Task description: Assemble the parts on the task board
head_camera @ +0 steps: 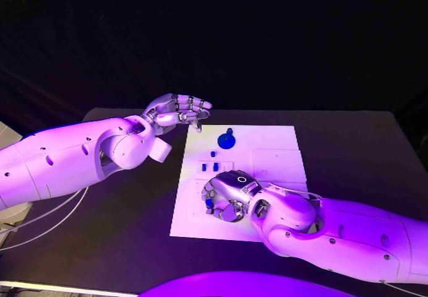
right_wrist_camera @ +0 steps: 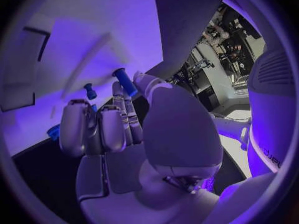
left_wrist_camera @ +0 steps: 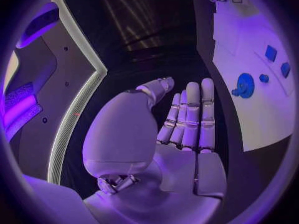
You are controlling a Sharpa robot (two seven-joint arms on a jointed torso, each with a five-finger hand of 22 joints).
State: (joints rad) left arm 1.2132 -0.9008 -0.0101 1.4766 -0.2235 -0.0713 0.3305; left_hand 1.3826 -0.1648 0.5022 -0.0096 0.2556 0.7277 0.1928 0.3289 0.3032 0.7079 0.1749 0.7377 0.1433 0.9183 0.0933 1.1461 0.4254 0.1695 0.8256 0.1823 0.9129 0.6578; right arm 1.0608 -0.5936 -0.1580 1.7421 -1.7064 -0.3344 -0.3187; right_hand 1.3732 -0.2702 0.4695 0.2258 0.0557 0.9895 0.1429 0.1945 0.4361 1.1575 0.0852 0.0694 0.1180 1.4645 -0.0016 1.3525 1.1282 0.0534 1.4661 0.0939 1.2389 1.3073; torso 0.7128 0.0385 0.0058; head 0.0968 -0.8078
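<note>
Here, right hand (head_camera: 230,197) pinching blue peg (right_wrist_camera: 124,81); left hand (head_camera: 179,111) curled, unladen.

— What carries it all?
— A black table (head_camera: 357,148), taking up the middle of the head view; its far edge runs across the upper part of the frame, against a dark background.
— And what lies straight on it?
— The white task board (head_camera: 272,139), flat, just right of the frame's centre; it runs from the upper middle down toward the lower middle; bare black table shows to its left and right.
— Anything else on the table?
— Thin pale cables (head_camera: 40,219) at the lower left of the frame, by the table's left edge; whether they touch the top I cannot tell.
</note>
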